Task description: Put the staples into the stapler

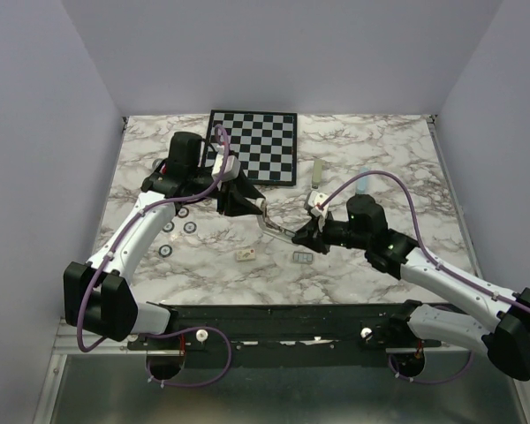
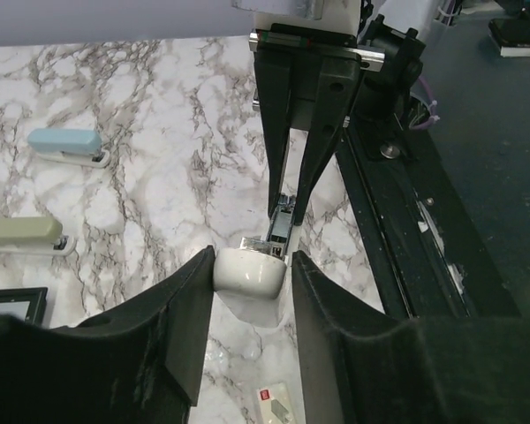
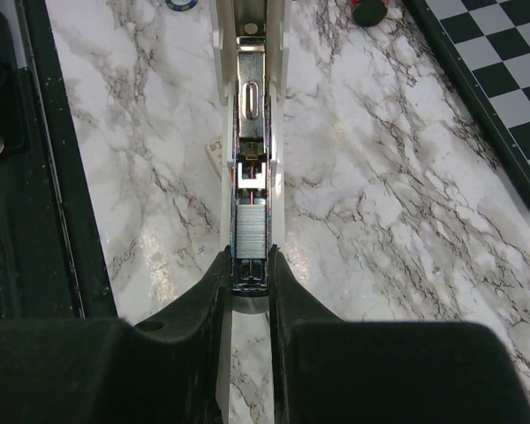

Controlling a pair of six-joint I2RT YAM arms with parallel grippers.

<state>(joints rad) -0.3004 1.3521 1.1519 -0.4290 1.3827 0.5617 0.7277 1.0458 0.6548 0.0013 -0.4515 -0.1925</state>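
I'm clenching the stapler [image 3: 250,132] in my right jaws. The left jaws are bracketing its white end, grip unclear. Twisting risks spilling the staples [image 3: 249,231] lying at the right jaws' tips.

Left hand [image 2: 252,276] pinching, right hand [image 3: 247,265] clamped (facing)

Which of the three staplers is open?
The white stapler, clamped in the right gripper: its metal staple channel lies bare. The light blue stapler and the pale green stapler lie closed on the table.
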